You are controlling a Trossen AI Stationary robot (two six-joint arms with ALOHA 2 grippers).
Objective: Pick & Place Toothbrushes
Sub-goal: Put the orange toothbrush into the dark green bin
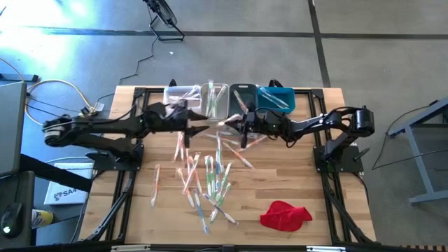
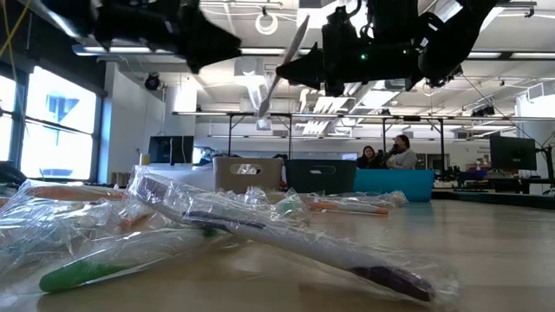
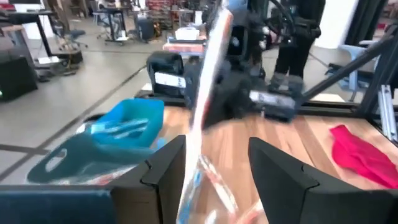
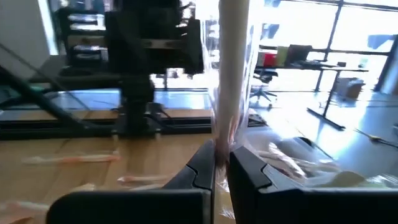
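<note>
Holding a white-handled wrapped toothbrush (image 4: pixel 233 74) upright above the table centre, the right gripper (image 4: pixel 222 163) is seen with jaws pressed together on the lower handle. The left gripper (image 3: pixel 214 165) is set facing it, jaws spread, with the wrapped brush clear beyond the fingertips and not pinched. A handover is judged to be just done. The left jaws should be drawn clear, and the brush carried to a bin, before the right grip is released. Remaining toothbrushes (image 1: pixel 203 178) are scattered on the table (image 1: pixel 301 182); bins (image 1: pixel 276 98) are lined along the far edge.
</note>
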